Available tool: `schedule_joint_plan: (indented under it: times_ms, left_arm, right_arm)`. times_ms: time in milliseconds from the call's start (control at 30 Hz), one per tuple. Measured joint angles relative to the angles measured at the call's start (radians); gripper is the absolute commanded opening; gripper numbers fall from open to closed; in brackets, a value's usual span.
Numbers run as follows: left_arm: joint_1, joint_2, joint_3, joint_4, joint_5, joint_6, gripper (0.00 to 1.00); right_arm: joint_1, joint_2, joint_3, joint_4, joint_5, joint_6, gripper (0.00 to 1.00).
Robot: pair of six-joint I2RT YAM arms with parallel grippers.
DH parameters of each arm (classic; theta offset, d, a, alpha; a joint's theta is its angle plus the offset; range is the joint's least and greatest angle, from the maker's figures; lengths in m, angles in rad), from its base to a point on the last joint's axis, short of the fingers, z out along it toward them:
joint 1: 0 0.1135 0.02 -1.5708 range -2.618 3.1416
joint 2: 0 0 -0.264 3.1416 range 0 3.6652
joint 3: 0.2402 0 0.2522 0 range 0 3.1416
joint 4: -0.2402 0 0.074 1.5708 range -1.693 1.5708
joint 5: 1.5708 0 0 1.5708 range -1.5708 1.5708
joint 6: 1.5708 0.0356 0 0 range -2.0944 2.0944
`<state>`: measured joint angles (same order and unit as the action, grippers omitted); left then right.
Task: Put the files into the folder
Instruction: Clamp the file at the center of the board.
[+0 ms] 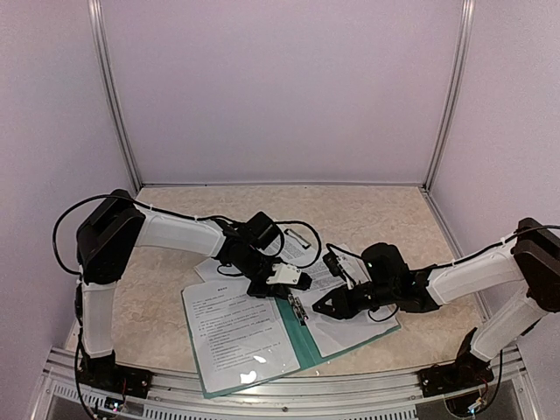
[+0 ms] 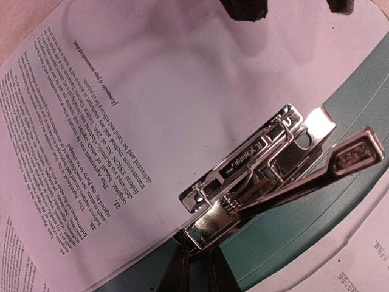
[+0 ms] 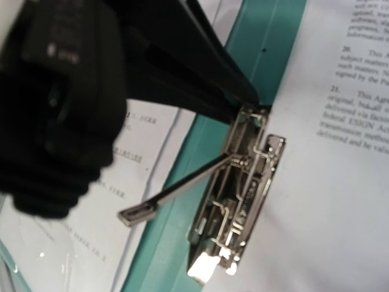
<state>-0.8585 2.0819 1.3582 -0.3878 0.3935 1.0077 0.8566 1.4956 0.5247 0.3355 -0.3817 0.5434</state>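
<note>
The teal folder (image 1: 302, 348) lies open at the table's front. A printed sheet (image 1: 236, 337) covers its left half and a whiter sheet (image 1: 354, 331) its right half. The metal clip (image 1: 296, 308) sits on the spine with its lever (image 2: 340, 159) raised; the right wrist view shows the clip (image 3: 243, 188) too. My left gripper (image 1: 302, 282) touches the clip's end, its dark fingers (image 2: 182, 267) nearly together on it. My right gripper (image 1: 325, 306) hovers just right of the clip; its fingertips (image 2: 246, 7) show apart in the left wrist view.
More loose printed sheets (image 1: 217, 269) lie behind the folder, under my left arm, and others (image 1: 308, 238) beside a black cable. Purple walls enclose the beige table (image 1: 376, 219) on three sides. A metal rail (image 1: 262, 398) runs along the front edge.
</note>
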Motion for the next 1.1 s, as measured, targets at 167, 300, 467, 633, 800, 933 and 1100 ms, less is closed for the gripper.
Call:
schedule_joint_plan:
  times_ms: [167, 300, 467, 633, 800, 933, 1100]
  left_arm:
    - [0.000, -0.006, -0.014, 0.020, -0.005, 0.000, 0.00]
    - [0.000, -0.011, -0.024, 0.034, -0.006, -0.001, 0.00]
    - [0.000, -0.012, -0.031, 0.047, -0.008, -0.007, 0.00]
    - [0.000, -0.012, -0.034, 0.059, -0.008, -0.015, 0.00]
    - [0.000, -0.012, -0.035, 0.064, -0.008, -0.016, 0.00]
    - [0.000, -0.012, -0.035, 0.065, -0.009, -0.018, 0.00]
    - [0.000, -0.012, -0.036, 0.065, -0.009, -0.019, 0.00]
  right_arm:
    - [0.000, 0.000, 0.000, 0.000, -0.001, 0.005, 0.34]
    - [0.000, 0.000, 0.000, 0.009, -0.003, 0.018, 0.38]
    - [0.000, 0.002, -0.033, 0.085, -0.008, 0.064, 0.39]
    - [0.000, 0.054, -0.050, 0.191, -0.032, 0.142, 0.41]
    - [0.000, 0.103, -0.053, 0.274, -0.056, 0.208, 0.44]
    - [0.000, 0.126, -0.046, 0.301, -0.069, 0.237, 0.45]
    - [0.000, 0.151, -0.024, 0.309, -0.079, 0.256, 0.45]
